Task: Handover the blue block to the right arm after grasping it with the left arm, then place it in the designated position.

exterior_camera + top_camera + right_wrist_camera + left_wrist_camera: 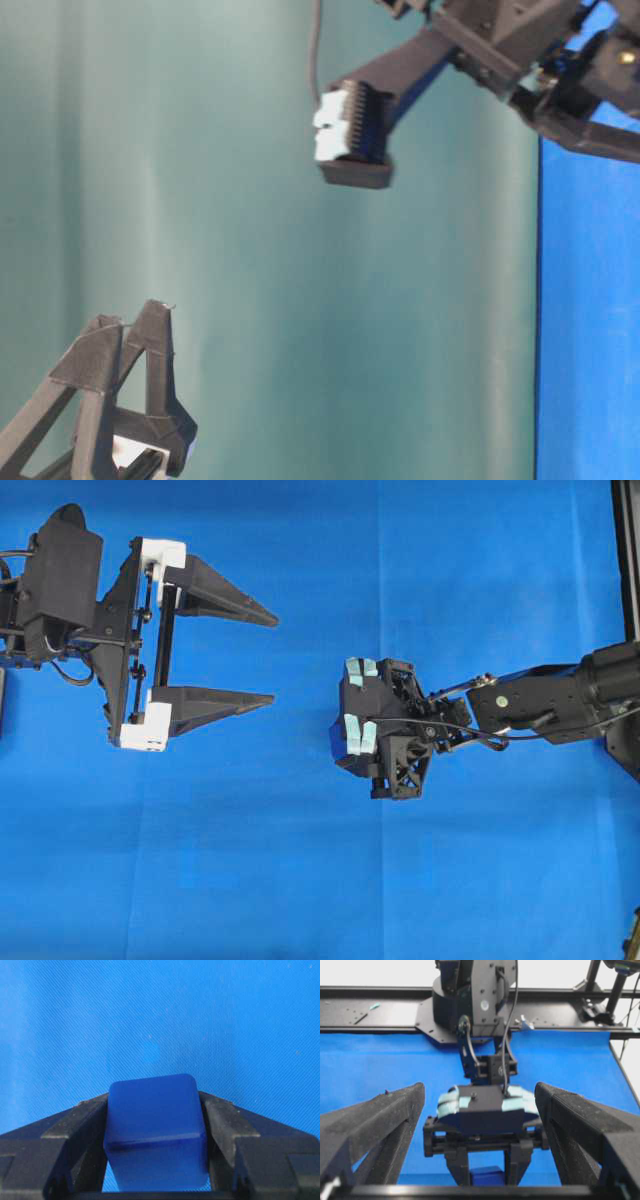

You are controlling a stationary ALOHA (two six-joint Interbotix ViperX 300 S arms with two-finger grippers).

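Note:
The blue block (155, 1130) is clamped between the two black fingers of my right gripper (154, 1097), which points down over the blue cloth. In the left wrist view the block (487, 1176) shows low between those fingers, under the right gripper (487, 1167) with its pale teal pieces. From overhead the right gripper (372, 720) hides only part of the block. My left gripper (274, 658) stands wide open to the left of it, fingers pointing at the right gripper, a clear gap apart, with nothing between them.
Blue cloth (300, 880) covers the table. A faint round spot (150, 1052) marks the cloth just ahead of the block. A black rail and the right arm's base (470, 1005) run along the far edge. A frame post (625, 550) stands at the right.

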